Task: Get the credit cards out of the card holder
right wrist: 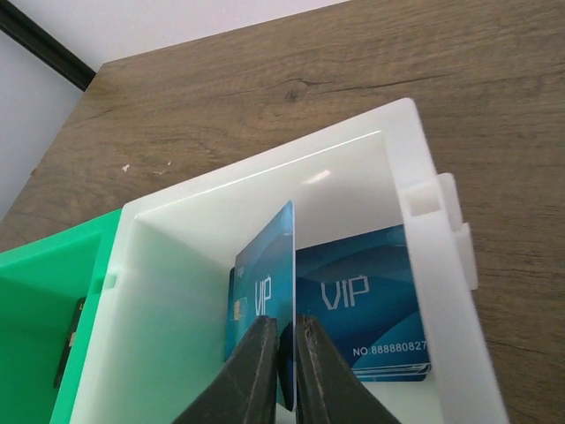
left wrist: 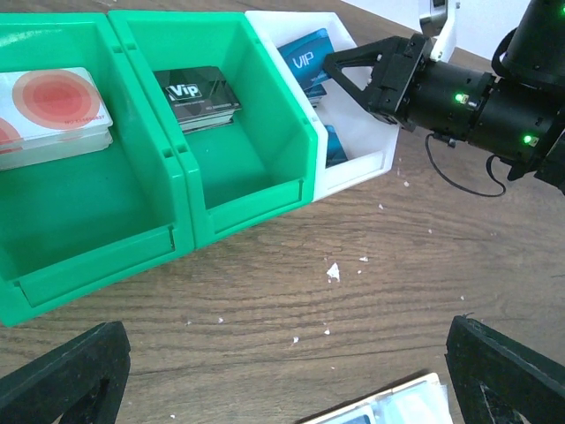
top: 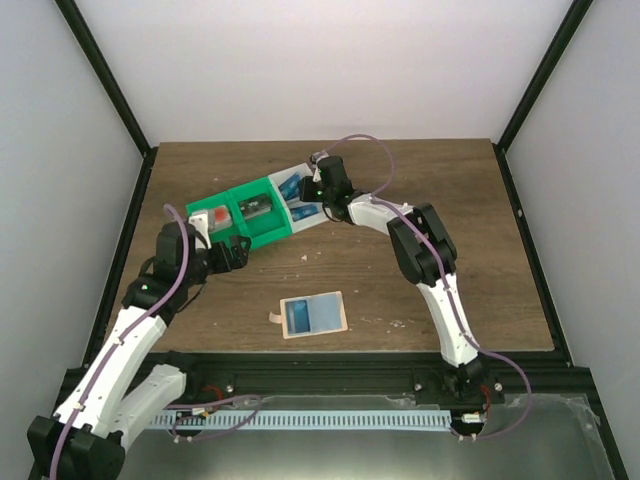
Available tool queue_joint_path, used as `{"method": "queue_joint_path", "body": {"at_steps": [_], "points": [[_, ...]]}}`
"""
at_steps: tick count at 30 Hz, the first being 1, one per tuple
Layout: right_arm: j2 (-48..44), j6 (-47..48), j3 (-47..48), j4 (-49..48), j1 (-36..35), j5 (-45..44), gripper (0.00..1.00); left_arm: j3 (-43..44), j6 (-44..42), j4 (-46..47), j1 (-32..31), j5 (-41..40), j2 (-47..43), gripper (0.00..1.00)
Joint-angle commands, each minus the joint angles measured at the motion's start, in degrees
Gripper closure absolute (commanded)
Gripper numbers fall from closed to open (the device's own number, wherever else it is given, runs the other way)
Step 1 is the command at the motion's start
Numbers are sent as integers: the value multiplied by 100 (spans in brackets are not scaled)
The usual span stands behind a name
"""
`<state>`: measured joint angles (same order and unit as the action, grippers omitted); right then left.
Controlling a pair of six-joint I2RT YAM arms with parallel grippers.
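The right claw (right wrist: 284, 325) pinches one blue card (right wrist: 265, 283) upright over the white bin (right wrist: 265, 177) at twelve o'clock, above other credit cards (right wrist: 371, 309). The card holder (top: 313, 315) lies open on the surface (top: 450, 250) at six o'clock, contents unclear. The left claw (top: 233, 253) gapes, empty.

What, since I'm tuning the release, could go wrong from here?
The right gripper pinches a credit card upright on edge over the white bin. Released so, it may lean on the bin's wall rather than lie flat on the blue cards there. Lowering further could nudge that stack.
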<state>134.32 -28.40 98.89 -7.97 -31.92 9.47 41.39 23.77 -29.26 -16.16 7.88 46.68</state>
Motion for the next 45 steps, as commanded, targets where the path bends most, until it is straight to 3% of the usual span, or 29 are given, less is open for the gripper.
{"method": "queue_joint_path", "body": {"at_steps": [1,13,22,33,38,42,45], "points": [[159,-41,373,240,92,-157,91,-43,-47,43,-18,55,-104,1],[291,-56,755,375,90,-56,79,-32,-30,34,-17,-27,-90,1],[323,-10,1040,585,92,-101,64,-30,-21,34,-14,-63,-152,1],[-232,-49,1218,1221,90,284,57,56,-19,-54,-11,-80,-32,0],[-1047,-159,321,1640,92,527,57,298,30,-297,-10,-137,148,0],[-2007,-270,-778,1819,90,608,57,237,236,-132,-12,780,364,2],[-2676,-323,-1688,1842,69,772,57,-52,559,282,-23,1634,429,10]]}}
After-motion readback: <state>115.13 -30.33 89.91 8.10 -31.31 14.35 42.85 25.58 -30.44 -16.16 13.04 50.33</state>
